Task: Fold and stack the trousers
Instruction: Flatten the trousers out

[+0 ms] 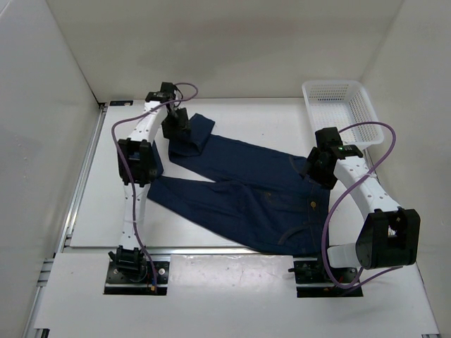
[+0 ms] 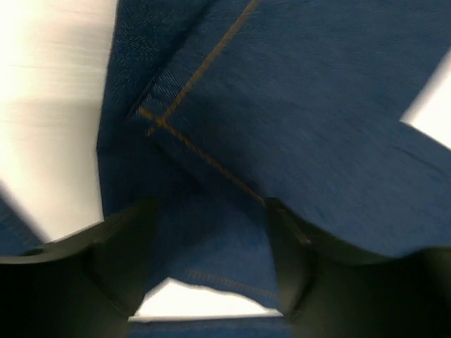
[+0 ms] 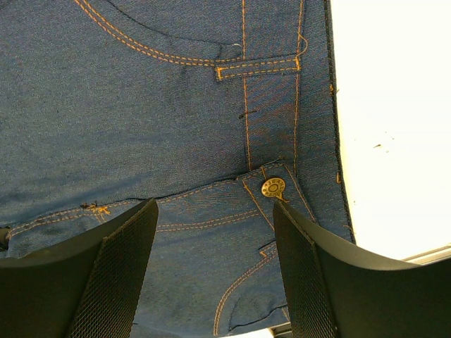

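Note:
The dark navy trousers [image 1: 239, 190] lie spread on the white table [image 1: 268, 116], waist to the right and legs running left. My left gripper [image 1: 175, 132] is low over the end of the far leg. In the left wrist view its fingers stand apart [image 2: 211, 282] with the blurred hem cloth [image 2: 211, 239] between them and a fold of leg [image 2: 317, 105] under the right finger. My right gripper [image 1: 315, 167] hovers open over the waist. In the right wrist view [image 3: 215, 267] it is empty above the fly, beside the brass button [image 3: 273, 187].
A white plastic basket [image 1: 338, 105] stands at the far right corner of the table. White walls close in the back and both sides. The table's front edge shows in the right wrist view [image 3: 394, 141], just past the waistband.

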Motion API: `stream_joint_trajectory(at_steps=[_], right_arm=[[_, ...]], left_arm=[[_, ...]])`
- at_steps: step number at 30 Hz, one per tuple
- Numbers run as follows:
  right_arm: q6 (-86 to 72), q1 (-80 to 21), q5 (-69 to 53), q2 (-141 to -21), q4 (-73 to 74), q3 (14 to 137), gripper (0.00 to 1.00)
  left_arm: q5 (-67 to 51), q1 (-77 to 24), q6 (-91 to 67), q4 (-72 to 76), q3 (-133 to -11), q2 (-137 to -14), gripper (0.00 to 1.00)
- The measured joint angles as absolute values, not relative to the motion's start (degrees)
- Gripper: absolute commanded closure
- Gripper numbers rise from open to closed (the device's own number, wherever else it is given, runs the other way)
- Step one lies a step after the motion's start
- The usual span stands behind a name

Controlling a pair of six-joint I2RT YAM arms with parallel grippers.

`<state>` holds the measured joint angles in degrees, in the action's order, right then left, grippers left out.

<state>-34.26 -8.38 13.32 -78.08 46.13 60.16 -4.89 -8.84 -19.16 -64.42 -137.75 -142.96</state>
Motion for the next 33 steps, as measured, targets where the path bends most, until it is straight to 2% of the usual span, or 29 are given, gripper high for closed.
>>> stream_joint_trajectory(at_steps=[4, 10, 11, 14, 17, 18, 24, 25, 26, 27, 28, 31, 33], right_arm=[[-34.3, -8.4, 13.3, -78.1, 46.1, 60.2, 0.29], [-34.3, -8.4, 13.3, -78.1, 46.2, 60.2, 0.29], [-34.2, -8.4, 13.3, -78.1, 46.2, 60.2, 0.29], [-34.2, -8.4, 13.3, -78.1, 46.2, 60.2, 0.29], [-34.2, -8.4, 13.3, -78.1, 46.2, 60.2, 0.29], [-34.2, -8.4, 13.3, -78.1, 46.2, 60.2, 0.29], [-34.2, -8.4, 13.3, -78.1, 46.2, 60.2, 0.29], [-34.2, -8.4, 13.3, -78.1, 46.2, 60.2, 0.29], [-34.2, -8.4, 13.3, -78.1, 46.2, 60.2, 0.29], [-34.2, -8.4, 13.3, -78.1, 46.2, 60.2, 0.29], [-34.2, -8.4, 13.3, -78.1, 46.2, 60.2, 0.29], [-34.2, -8.4, 13.3, -78.1, 46.2, 60.2, 0.29], [-34.2, -8.4, 13.3, -78.2, 46.2, 60.2, 0.29]], left_arm=[[-5.9, -8.8, -21.5, -64.4, -138.0, -147.7, 0.29], [-5.4, -8.8, -23.6, -62.9, -138.9, -147.6, 0.35], [-5.4, -8.8, -23.8, -62.8, -138.9, -147.7, 0.42], [-5.1, -8.9, -24.6, -62.4, -138.9, -147.7, 0.54], [-4.5, -9.1, -25.3, -62.0, -138.9, -147.7, 0.83], [-4.3, -9.1, -25.2, -61.9, -138.9, -147.7, 0.88], [-0.9, -9.2, -25.4, -61.4, -139.0, -147.6, 0.9], [-0.5, -9.2, -25.4, -61.5, -139.1, -147.6, 0.89], [-0.4, -9.2, -25.4, -61.4, -139.2, -147.6, 0.77], [-0.4, -9.2, -25.2, -61.4, -139.2, -147.4, 0.57], [-0.6, -9.2, -24.9, -61.4, -139.2, -147.2, 0.48], [-2.0, -9.3, -25.3, -61.2, -139.1, -146.5, 0.26], [-2.8, -9.6, -25.4, -60.8, -137.9, -145.8, 0.15]])
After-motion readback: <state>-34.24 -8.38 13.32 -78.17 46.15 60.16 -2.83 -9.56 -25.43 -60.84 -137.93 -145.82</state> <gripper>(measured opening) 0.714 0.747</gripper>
